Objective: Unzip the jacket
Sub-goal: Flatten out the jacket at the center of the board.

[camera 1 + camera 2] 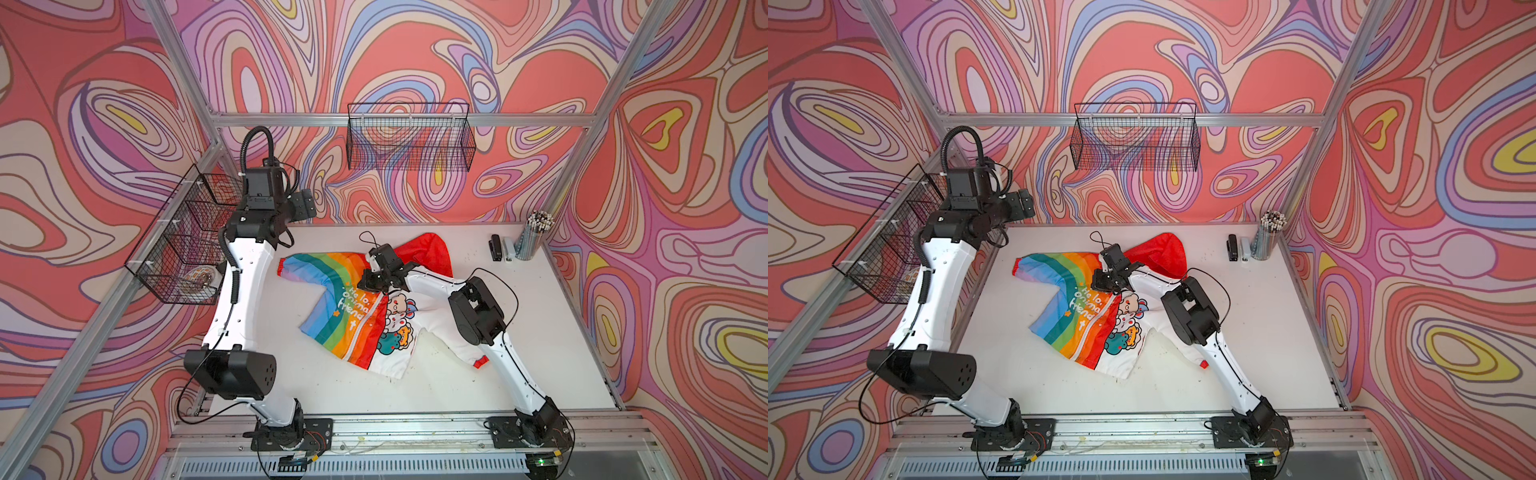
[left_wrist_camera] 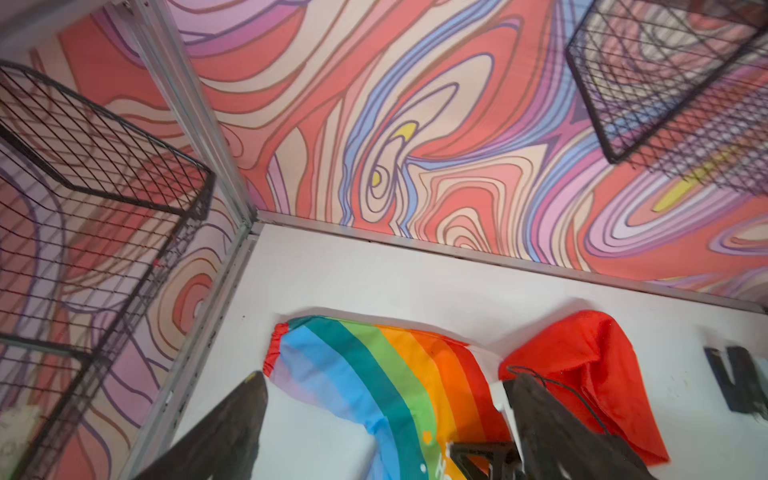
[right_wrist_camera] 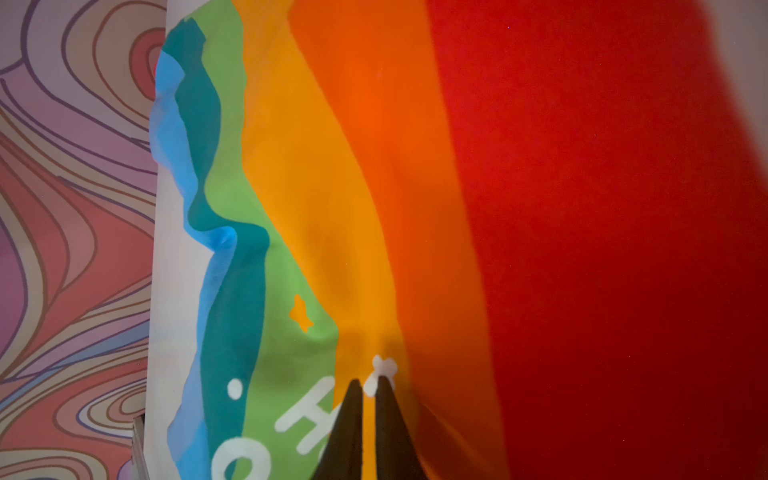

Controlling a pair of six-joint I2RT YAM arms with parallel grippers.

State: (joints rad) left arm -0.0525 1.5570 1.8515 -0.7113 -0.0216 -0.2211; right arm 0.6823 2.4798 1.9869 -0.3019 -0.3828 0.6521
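Observation:
The jacket (image 1: 332,320) lies flat on the white table (image 1: 291,374), with its red hood (image 1: 428,249) toward the back. Its white zipper (image 1: 365,328) runs between the rainbow half and the white cartoon half and looks zipped up in both top views. My right gripper (image 1: 374,286) hovers low over the collar end of the jacket (image 1: 1075,320). In the right wrist view its gripper (image 3: 369,380) shows a thin slit between the tips, with rainbow fabric (image 3: 332,187) behind and nothing between them. My left gripper (image 1: 305,203) is raised at the back left, wide open (image 2: 388,376) and empty, above the rainbow sleeve (image 2: 353,374).
A wire basket (image 1: 409,137) hangs on the back wall. Another wire basket (image 1: 187,237) on the left wall holds a roll of something. A cup of pencils (image 1: 534,235), a black stapler (image 1: 496,247) and a white one (image 1: 508,249) stand at the table's back right corner.

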